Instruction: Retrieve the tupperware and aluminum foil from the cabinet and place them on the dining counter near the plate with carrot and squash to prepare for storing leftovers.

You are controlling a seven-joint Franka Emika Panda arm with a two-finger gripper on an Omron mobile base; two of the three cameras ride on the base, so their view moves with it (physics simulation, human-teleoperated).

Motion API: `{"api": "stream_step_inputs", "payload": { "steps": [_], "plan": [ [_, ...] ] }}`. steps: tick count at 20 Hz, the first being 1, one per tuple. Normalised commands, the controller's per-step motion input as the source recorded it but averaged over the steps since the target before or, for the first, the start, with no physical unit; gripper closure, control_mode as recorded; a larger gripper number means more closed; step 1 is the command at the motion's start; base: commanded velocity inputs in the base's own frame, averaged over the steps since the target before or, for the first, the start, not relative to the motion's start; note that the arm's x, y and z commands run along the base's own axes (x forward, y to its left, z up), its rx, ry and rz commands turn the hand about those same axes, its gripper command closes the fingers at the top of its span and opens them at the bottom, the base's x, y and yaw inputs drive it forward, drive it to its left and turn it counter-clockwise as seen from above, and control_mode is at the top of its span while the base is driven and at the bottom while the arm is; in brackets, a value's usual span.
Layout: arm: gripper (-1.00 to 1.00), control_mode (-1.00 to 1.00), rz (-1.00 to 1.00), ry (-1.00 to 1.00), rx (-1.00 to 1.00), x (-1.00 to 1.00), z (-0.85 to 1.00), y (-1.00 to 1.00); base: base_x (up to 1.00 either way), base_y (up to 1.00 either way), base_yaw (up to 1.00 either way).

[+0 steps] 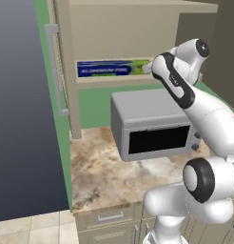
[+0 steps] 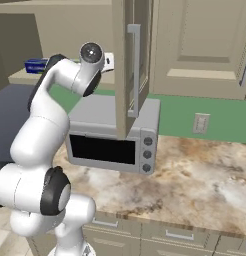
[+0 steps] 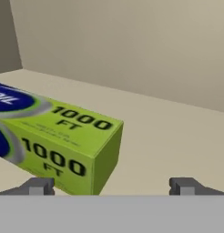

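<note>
Arm reached up into the open cabinet (image 1: pixel 123 28) above the microwave (image 1: pixel 152 125). Foil box (image 1: pixel 114 68) lay lengthwise on the cabinet shelf (image 1: pixel 119 80), along its front edge, blue label toward the room, green end toward the arm. Gripper (image 3: pixel 111 186) sat at that green end; in the left base view the hand met the box's right end at the shelf's right side.

Hand view: box (image 3: pixel 54 143) lay flat on the shelf, its green end nearest, printed "1000 FT" on two faces. Jaws stood wide apart, nothing between the fingertips (image 3: pixel 37 186). Left tip was level with the box's near end, right tip over bare shelf; contact could not be told.

Microwave stood on the marble counter (image 1: pixel 100 176) below, toward its back edge. Right base view: cabinet door (image 2: pixel 130 65) hung open in front of the microwave (image 2: pixel 115 140); box's blue end (image 2: pixel 36 65) showed behind the arm.
</note>
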Motion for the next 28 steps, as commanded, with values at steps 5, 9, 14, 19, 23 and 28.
{"api": "stream_step_inputs", "payload": {
  "steps": [5,9,14,19,23,28],
  "plan": [
    [-1.0,-1.0,0.18,0.0,0.0,0.11,0.0,0.0,0.0,0.0,0.0],
    [-1.0,-1.0,0.24,0.0,0.0,0.1,0.0,0.0,0.0,0.0,0.0],
    [-1.0,-1.0,0.21,0.0,-0.03,0.19,0.0,0.03,0.0,0.0,0.0],
    [-1.0,-1.0,0.16,0.0,-0.05,0.32,0.0,0.13,0.0,0.0,0.0],
    [-1.0,-1.0,0.15,0.0,-0.08,0.3,0.0,0.23,0.0,0.0,0.0],
    [-1.0,-1.0,0.16,-0.01,-0.11,0.13,-0.01,0.32,0.0,0.0,0.0]
  ]
}}
